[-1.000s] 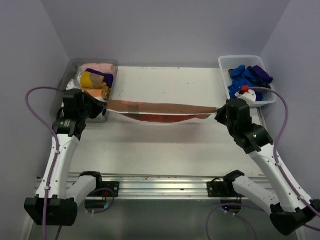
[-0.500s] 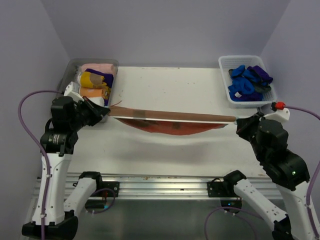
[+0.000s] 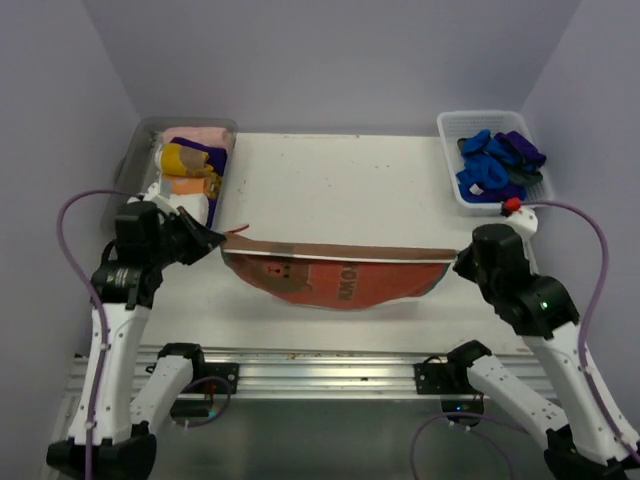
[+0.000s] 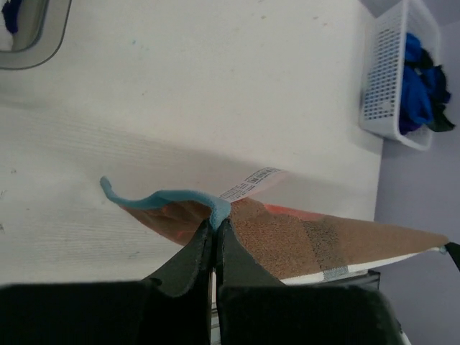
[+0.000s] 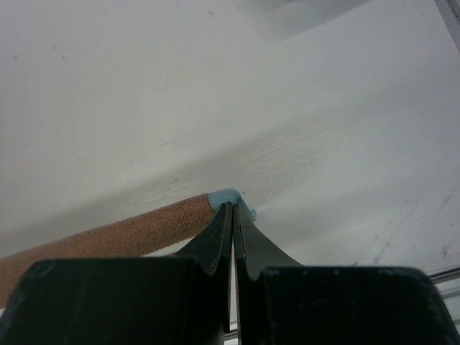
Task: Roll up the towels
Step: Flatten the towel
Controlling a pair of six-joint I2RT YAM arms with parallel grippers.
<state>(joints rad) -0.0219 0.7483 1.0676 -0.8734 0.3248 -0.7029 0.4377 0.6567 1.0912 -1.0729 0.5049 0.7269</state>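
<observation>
A brown and orange-red towel with a blue hem hangs stretched between my two grippers above the near half of the table. Its lower part sags in a curve. My left gripper is shut on the towel's left corner; in the left wrist view the blue hem and a white label show at the fingertips. My right gripper is shut on the right corner; the right wrist view shows the blue corner pinched there.
A clear bin at the back left holds rolled towels in pink, yellow, orange and purple. A white basket at the back right holds blue and purple towels. A metal rail runs along the near edge.
Both grippers have moved toward the near edge with the towel. The towel has turned from a thin taut strip to a hanging sheet showing its orange-red face.
</observation>
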